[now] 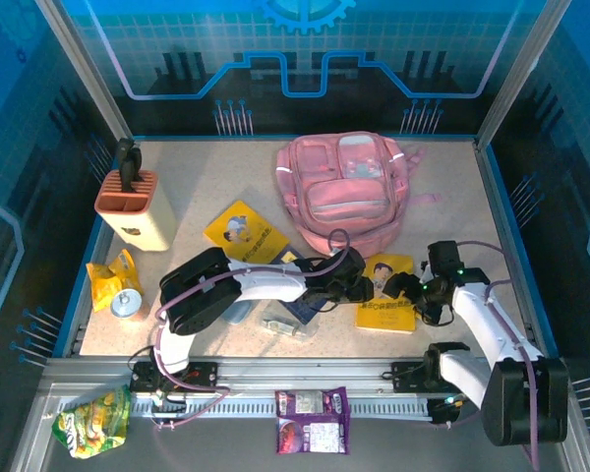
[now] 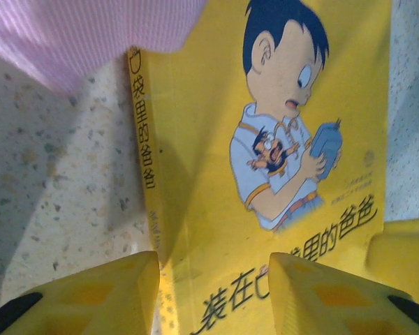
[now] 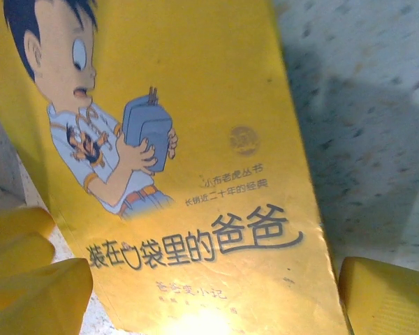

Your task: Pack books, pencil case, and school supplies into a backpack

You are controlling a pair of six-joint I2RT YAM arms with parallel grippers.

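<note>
Nothing looks packed yet; left pincer (image 2: pixel 213 279), half open, and right pincer (image 3: pixel 213 279), wide open, sit round a yellow book (image 1: pixel 388 295), five o'clock from the backpack (image 1: pixel 344 192).

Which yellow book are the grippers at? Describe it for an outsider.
Start at the pink backpack, far middle. A yellow book lies just in front of its right corner. Unlike the other yellow book, left of the backpack, it sits between left gripper and right gripper.

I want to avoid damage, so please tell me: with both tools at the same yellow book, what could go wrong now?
The left tool and the right tool both crowd one yellow book, so they may collide. The book lies flat, close to the backpack; a lift might snag it.
</note>
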